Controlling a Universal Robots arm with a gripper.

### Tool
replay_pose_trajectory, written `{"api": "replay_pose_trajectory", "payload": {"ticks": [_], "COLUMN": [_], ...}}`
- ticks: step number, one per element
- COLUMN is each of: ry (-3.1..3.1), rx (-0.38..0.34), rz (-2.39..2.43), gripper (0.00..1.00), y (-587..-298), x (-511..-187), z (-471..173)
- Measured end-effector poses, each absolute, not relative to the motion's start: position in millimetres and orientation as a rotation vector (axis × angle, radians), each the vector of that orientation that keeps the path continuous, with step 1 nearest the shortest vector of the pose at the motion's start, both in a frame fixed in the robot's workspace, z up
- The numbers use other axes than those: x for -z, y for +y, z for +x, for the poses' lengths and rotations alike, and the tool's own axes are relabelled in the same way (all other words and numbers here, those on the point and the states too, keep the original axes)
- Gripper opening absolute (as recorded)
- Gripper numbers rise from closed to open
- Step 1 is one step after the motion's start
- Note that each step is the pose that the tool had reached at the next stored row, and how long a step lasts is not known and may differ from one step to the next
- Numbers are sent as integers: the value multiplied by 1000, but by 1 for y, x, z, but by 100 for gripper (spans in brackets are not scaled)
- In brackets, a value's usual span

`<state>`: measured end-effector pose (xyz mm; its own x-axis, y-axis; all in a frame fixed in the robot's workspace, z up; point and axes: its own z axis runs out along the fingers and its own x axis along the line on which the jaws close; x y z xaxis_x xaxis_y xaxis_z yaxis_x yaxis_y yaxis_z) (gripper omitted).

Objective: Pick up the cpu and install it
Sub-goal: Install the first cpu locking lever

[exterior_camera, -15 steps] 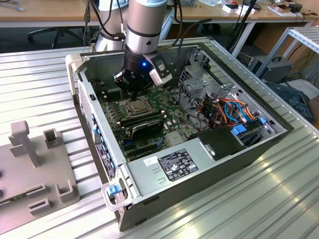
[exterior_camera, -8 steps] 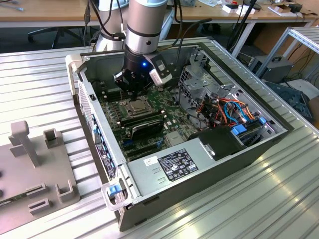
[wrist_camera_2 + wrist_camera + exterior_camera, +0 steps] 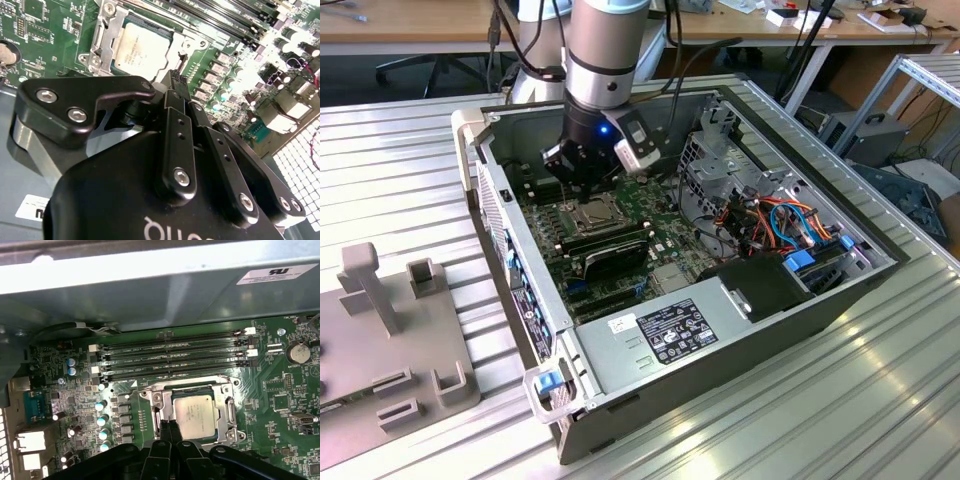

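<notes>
Silver-grey metal cpu (image 3: 195, 412) lies flat in its socket on the green motherboard (image 3: 280, 385). Gripper (image 3: 170, 427) just beside its edge, jaws pressed together, empty. Judged light, stiff, thin, delicate underneath; grip opposite edges.

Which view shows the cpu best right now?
The first wrist view: the cpu lies in its socket, its silver top seen nearly whole and square-on. The second wrist view shows it slanted, one edge behind the gripper. The exterior view shows it tiny under the arm.
</notes>
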<state>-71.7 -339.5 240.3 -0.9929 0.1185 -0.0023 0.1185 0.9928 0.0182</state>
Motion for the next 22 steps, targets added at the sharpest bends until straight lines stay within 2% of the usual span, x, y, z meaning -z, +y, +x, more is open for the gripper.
{"api": "replay_pose_trajectory", "payload": {"ticks": [22], "ry": [3131], "rx": [-29], "rz": [186], "gripper": [11], "y": [-339], "x": [-253], "z": [-88]}}
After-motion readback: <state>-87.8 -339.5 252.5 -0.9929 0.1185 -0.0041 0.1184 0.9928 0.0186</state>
